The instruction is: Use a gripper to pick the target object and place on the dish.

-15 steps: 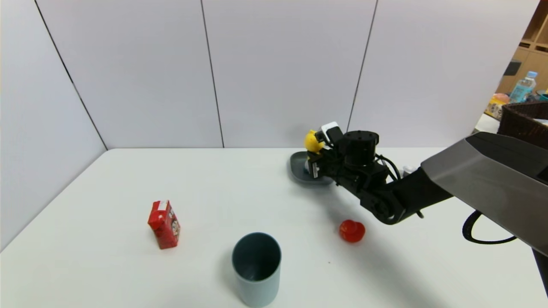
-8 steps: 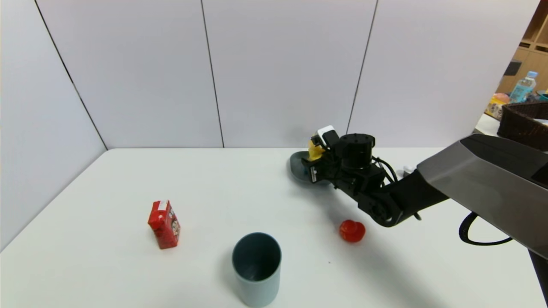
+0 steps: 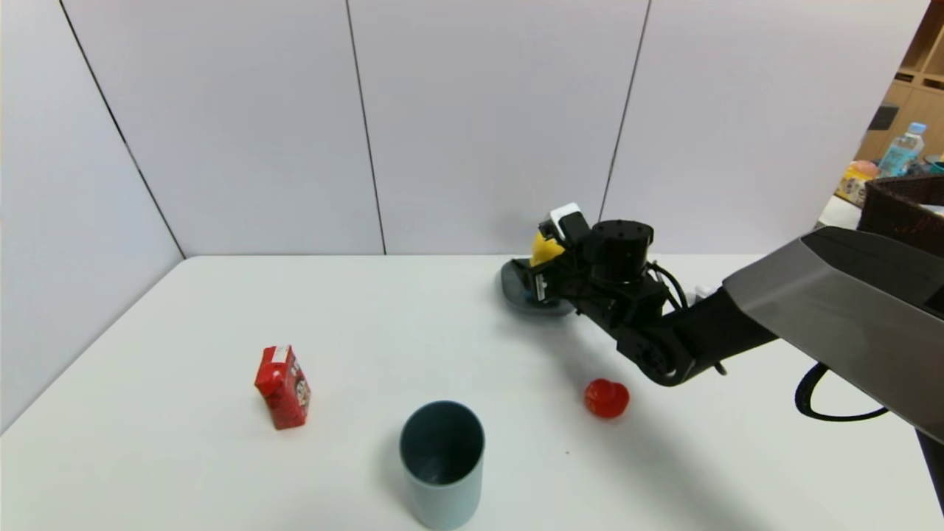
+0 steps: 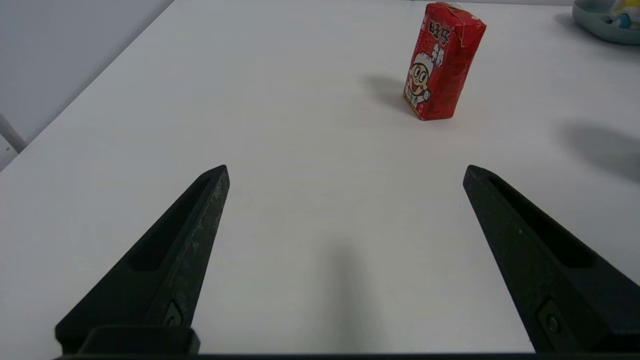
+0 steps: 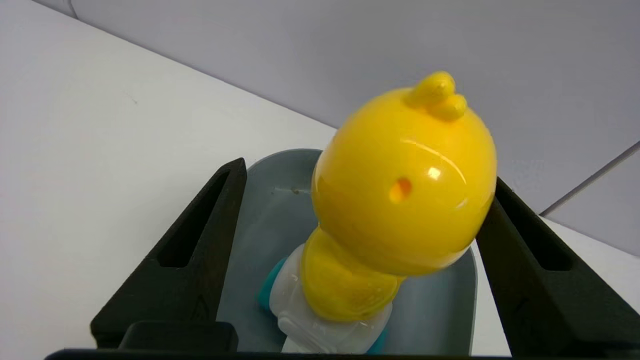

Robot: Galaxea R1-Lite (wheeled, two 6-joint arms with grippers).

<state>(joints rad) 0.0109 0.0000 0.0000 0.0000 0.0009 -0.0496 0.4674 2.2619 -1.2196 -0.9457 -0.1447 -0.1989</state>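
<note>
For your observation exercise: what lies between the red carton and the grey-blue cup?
Nothing: in the head view only bare table separates the carton from the cup.

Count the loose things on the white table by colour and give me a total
Red: 2, milk carton and red duck
Grey-blue: 2, cup and dish
Yellow: 1, toy figure standing on the dish
White: 1, small thing behind the right arm
Total: 6

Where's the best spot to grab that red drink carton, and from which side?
Likely grip the red carton across its two narrow side faces, mid-height, coming level from the robot's side. It stands upright with bare table around it; the flat parallel sides suit the open left tool.
</note>
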